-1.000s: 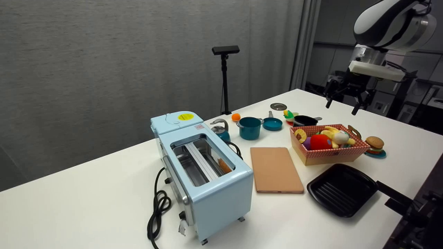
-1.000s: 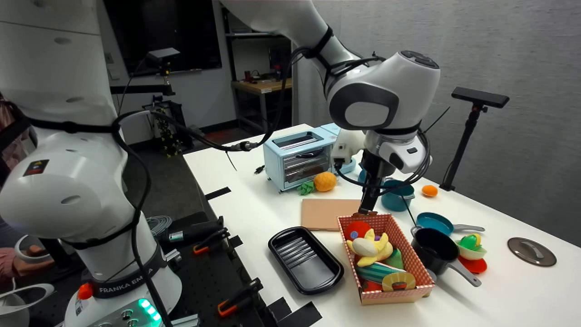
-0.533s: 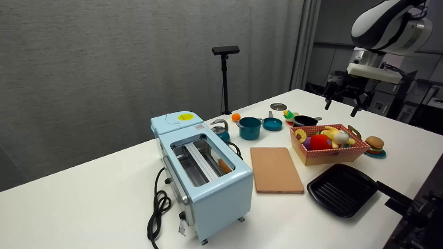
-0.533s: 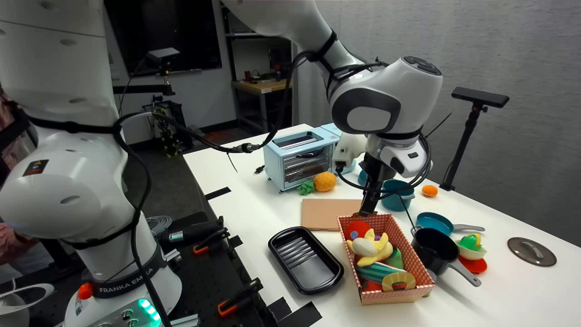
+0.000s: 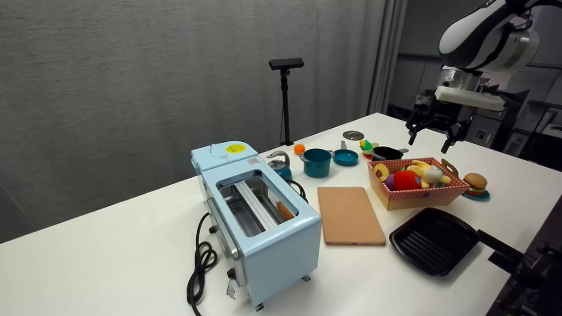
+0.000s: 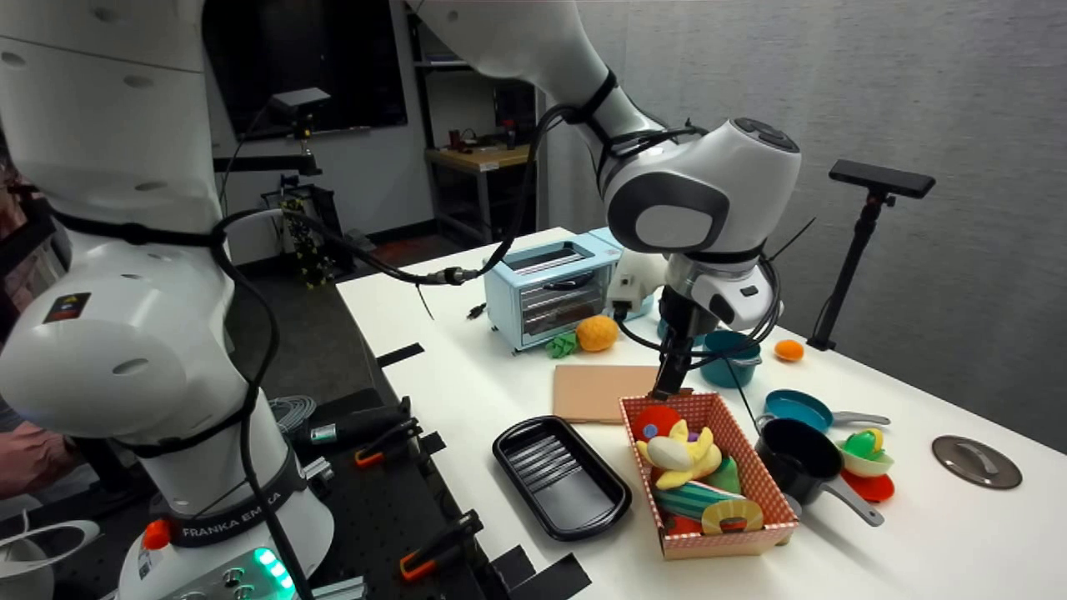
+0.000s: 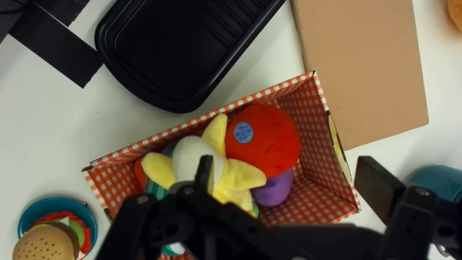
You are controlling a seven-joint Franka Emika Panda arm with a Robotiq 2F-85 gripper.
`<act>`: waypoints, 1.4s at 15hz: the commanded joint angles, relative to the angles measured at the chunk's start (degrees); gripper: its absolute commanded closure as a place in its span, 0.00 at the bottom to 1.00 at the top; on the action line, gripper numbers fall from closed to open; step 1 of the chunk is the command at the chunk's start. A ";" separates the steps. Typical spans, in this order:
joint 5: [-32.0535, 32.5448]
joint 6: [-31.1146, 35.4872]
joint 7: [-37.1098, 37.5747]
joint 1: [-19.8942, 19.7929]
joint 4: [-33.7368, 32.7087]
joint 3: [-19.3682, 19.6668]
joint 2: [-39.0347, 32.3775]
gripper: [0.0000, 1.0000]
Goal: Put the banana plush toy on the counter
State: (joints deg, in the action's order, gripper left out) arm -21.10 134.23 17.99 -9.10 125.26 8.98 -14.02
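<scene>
While banana lies boxed, gripper gapes, seemingly overhead.

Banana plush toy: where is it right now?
In the wrist view, the banana lies in the checked box, left of the red toy and the purple toy.

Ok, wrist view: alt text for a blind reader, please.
The banana plush toy, partly hidden by the open gripper in the foreground, lies in a red-checked box with a red toy, a purple toy and more. Around the box on the white counter: black pan, brown board, toy burger on a teal plate.
</scene>
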 commanded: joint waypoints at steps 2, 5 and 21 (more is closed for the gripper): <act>-0.42 -0.52 -0.21 -0.60 -3.05 -0.07 -4.43 0.00; -0.76 -1.02 -0.73 -1.20 -4.46 -0.09 -6.81 0.00; -1.81 -0.94 -0.65 -5.31 -11.40 0.19 -15.77 0.00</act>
State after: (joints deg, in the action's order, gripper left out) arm -21.56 134.21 17.99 -13.47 116.19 9.44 -28.02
